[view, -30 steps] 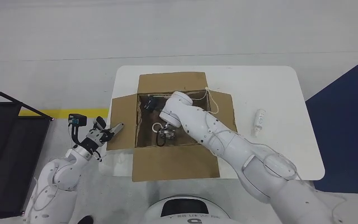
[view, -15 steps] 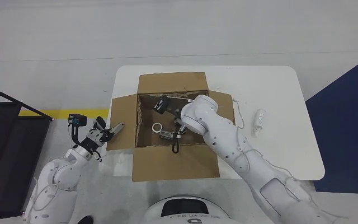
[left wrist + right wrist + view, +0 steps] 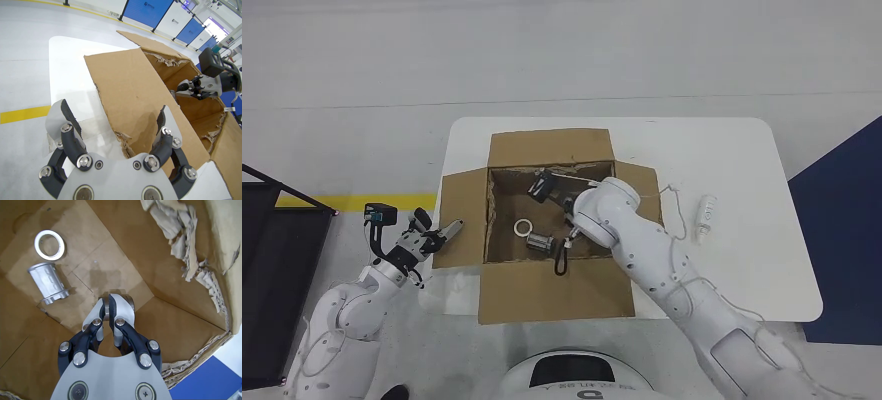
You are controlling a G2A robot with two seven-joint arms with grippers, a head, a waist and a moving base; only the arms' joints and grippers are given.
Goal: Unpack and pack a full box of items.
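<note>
Your right tool [image 3: 108, 303] is clamped on a small metal piece [image 3: 130, 303] by its thin edge, inside the box [image 3: 170, 317]; it may slip out or catch the torn wall. Your left tool [image 3: 113, 106] hangs open beside the box.

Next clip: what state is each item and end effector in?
cardboard box: open, flaps folded out.
right end effector: shut on metal part, inside box.
left end effector: open, empty.
metal ring: flat on box floor.
metal cylinder: on its side.
white item: lying outside box.
</note>
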